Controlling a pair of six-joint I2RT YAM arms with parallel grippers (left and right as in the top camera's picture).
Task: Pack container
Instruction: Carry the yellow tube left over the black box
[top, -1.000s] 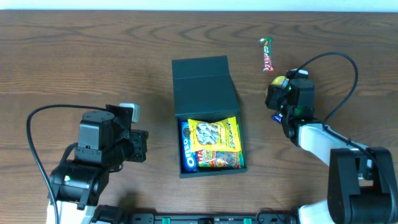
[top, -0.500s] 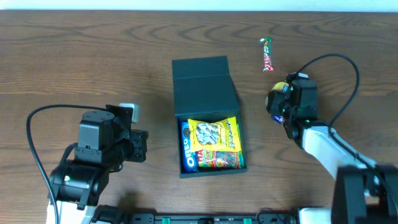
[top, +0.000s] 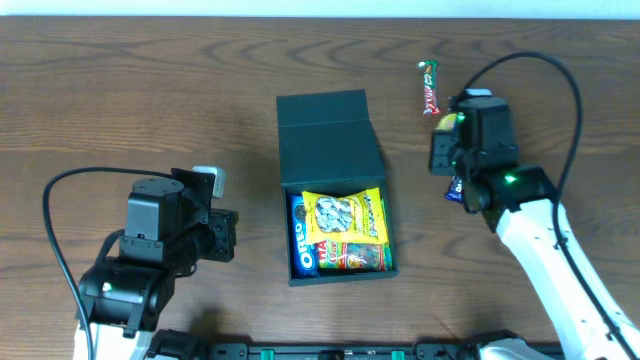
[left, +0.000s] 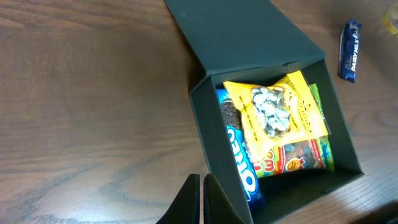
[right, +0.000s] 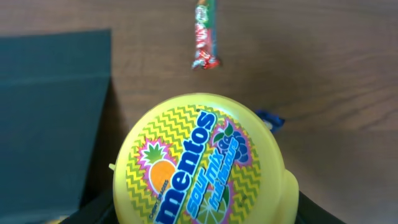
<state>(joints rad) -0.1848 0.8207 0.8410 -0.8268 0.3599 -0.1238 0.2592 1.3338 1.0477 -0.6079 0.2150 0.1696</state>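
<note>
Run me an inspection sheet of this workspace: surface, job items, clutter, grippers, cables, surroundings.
Surface: wooden table, brown grain.
Job's things: container open, lid flap folded back; inside, a cookie pack, a yellow packet and a red-green packet under it.
Clutter: candy bar and blue bar lie on the table right of the container.
Grippers: left gripper shut, holding nothing; right gripper closed on a yellow tub.
Cables: left cable and right cable, black, loop from the arms.
Surroundings: pale strip past the far edge; nothing else seen.
</note>
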